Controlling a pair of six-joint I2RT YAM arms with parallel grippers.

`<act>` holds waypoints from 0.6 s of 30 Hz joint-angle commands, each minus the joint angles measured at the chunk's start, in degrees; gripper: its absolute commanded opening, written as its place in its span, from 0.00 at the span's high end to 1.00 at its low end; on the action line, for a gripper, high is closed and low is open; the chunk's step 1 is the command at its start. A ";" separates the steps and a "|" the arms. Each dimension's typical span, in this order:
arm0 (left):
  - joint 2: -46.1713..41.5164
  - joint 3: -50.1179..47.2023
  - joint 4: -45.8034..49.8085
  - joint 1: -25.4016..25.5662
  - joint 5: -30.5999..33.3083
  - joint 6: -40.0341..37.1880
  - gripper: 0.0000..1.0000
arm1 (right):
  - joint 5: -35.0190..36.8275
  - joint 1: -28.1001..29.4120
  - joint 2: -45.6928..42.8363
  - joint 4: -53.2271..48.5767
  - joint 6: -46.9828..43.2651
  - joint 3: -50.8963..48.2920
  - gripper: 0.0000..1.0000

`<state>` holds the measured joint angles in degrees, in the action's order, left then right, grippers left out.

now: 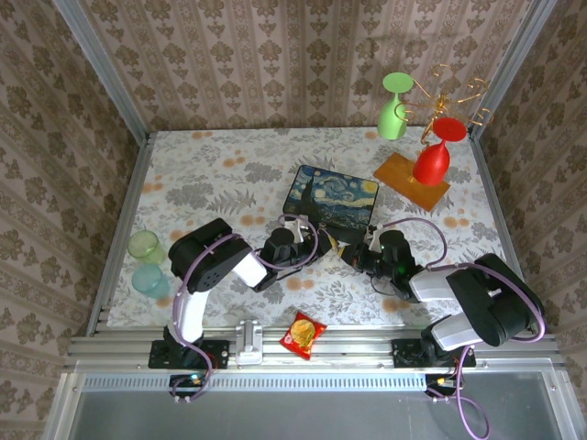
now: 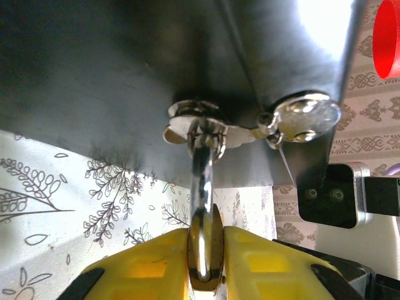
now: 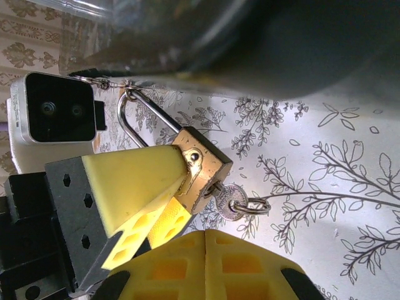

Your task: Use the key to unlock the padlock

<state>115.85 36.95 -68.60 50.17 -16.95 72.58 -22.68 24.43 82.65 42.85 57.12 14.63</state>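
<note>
The brass padlock [image 3: 203, 165] hangs by its silver shackle [image 3: 134, 122] from the latch of the Starry Night box [image 1: 332, 198]. The key [image 3: 230, 201] sits in the padlock's bottom end, its ring [image 3: 256, 206] dangling free. My left gripper [image 2: 206, 234] is shut on the padlock [image 2: 203, 262], its yellow fingers [image 3: 134, 181] pressed on both flat sides. My right gripper [image 3: 205, 236] is shut with nothing between its fingers, its tips just below the key and apart from it. Both grippers meet in front of the box's near edge [image 1: 337, 249].
A green glass [image 1: 394, 105] and a red glass [image 1: 433, 156] hang on a wire rack over a wooden base [image 1: 411, 179] at the back right. Two green cups [image 1: 147, 261] stand at the left edge. A snack packet [image 1: 303, 332] lies at the front edge.
</note>
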 commanded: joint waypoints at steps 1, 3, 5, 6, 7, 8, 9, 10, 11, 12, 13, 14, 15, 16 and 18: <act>0.73 1.31 -0.48 -0.32 -0.04 -1.67 0.86 | 0.76 0.03 0.66 -0.53 -0.87 0.36 1.00; 0.32 0.85 -0.49 -0.42 0.10 -1.74 0.90 | 1.08 -0.57 -0.94 -2.54 -2.12 0.04 1.00; -0.12 0.15 -1.30 -0.51 0.18 -1.26 0.92 | 1.97 -1.09 -4.36 -9.21 -6.38 1.02 0.85; -0.45 -0.01 -1.41 -0.62 0.05 -1.13 0.92 | 3.22 -1.06 -6.35 -15.03 -10.17 2.30 0.80; -0.83 -0.19 -1.29 -0.61 -0.14 -1.12 0.93 | 5.01 -0.96 -8.23 -20.67 -13.95 3.65 0.78; -1.02 -0.29 -1.12 -0.60 -0.23 -1.23 0.93 | 6.49 -0.91 -9.65 -24.29 -16.63 4.54 0.76; -1.22 -0.51 -1.00 -0.58 -0.28 -1.30 0.93 | 7.33 -0.87 -10.89 -27.97 -19.69 5.39 0.72; -1.17 -0.65 -1.16 -0.41 -0.21 -1.29 0.93 | 7.43 -1.01 -11.55 -29.71 -21.63 5.93 0.68; -1.00 -1.25 -1.50 -0.09 0.25 -1.30 0.91 | 6.93 -1.02 -11.76 -30.36 -23.06 6.47 0.63; -0.56 -1.67 -2.01 0.32 1.00 -0.98 0.88 | 5.49 -1.05 -11.34 -29.79 -23.69 6.87 0.59; -0.02 -2.03 -2.91 0.67 1.72 -0.64 0.86 | 4.18 -0.97 -10.40 -28.76 -23.81 7.34 0.57; 0.56 -2.21 -3.68 0.78 2.09 -0.30 0.85 | 2.87 -0.96 -8.92 -27.33 -23.45 7.82 0.55; 1.22 -2.02 -4.11 0.67 2.10 -0.08 0.85 | 1.61 -1.03 -7.07 -25.61 -22.83 8.36 0.55; 1.54 -1.84 -4.25 0.60 2.18 0.07 0.85 | 0.98 -1.00 -5.49 -24.36 -22.28 8.69 0.56; 1.63 -1.38 -4.20 0.23 2.36 -0.56 0.85 | 0.65 -0.97 -3.30 -20.99 -21.02 8.94 0.63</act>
<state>116.31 35.66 -70.41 50.54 -15.64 72.25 -20.16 23.62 76.79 20.56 37.47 22.57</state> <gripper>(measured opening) 0.156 0.386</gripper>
